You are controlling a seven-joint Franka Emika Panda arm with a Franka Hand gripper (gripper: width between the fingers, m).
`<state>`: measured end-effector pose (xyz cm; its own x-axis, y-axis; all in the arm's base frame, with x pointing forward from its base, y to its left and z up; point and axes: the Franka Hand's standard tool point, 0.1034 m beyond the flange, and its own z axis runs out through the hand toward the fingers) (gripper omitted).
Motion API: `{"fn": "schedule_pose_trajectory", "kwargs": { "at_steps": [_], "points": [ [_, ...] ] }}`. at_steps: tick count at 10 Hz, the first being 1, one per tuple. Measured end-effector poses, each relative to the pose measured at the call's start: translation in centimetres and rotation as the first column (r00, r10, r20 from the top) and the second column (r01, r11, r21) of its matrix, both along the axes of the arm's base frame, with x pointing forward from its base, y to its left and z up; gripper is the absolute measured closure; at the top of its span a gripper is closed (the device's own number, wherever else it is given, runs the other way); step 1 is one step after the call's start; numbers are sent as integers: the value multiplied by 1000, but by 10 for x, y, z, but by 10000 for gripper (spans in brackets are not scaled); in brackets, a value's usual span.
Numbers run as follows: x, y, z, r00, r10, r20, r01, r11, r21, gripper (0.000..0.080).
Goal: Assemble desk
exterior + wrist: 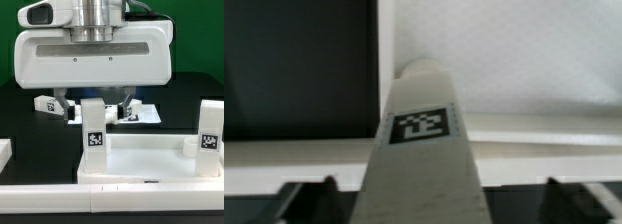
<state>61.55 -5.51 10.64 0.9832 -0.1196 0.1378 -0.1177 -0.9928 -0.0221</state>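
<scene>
Gripper (97,108) sits low over the tabletop (150,165), jaws spread either side of an upright tagged leg (93,135). The wrist view shows gaps on both sides, so no pinch. That leg stands at the near corner on the exterior view's left. A second leg (208,135) is upright at the near corner on the exterior view's right. A third leg (45,103) lies on the black table farther back.

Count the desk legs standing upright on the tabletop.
2. The first leg stands under the gripper; the second leg stands at the exterior view's right. Others may be hidden behind the gripper.
</scene>
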Motion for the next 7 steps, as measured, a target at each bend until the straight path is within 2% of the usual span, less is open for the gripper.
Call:
{"fn": "schedule_pose_trajectory", "kwargs": {
  "at_steps": [1,2,4,5,6,7],
  "points": [
    [0,0,0,998,-68,-1,68,998,10,421],
    [0,0,0,994,-109,-1,109,994,15,516],
    [4,1,2,915,-403,5,401,914,65,515],
    [3,6,1,795,-607,-22,606,790,96,515],
    [3,7,-1,635,-771,-46,770,627,118,515],
    [3,4,-1,566,-821,-69,820,553,144,515]
  ]
}}
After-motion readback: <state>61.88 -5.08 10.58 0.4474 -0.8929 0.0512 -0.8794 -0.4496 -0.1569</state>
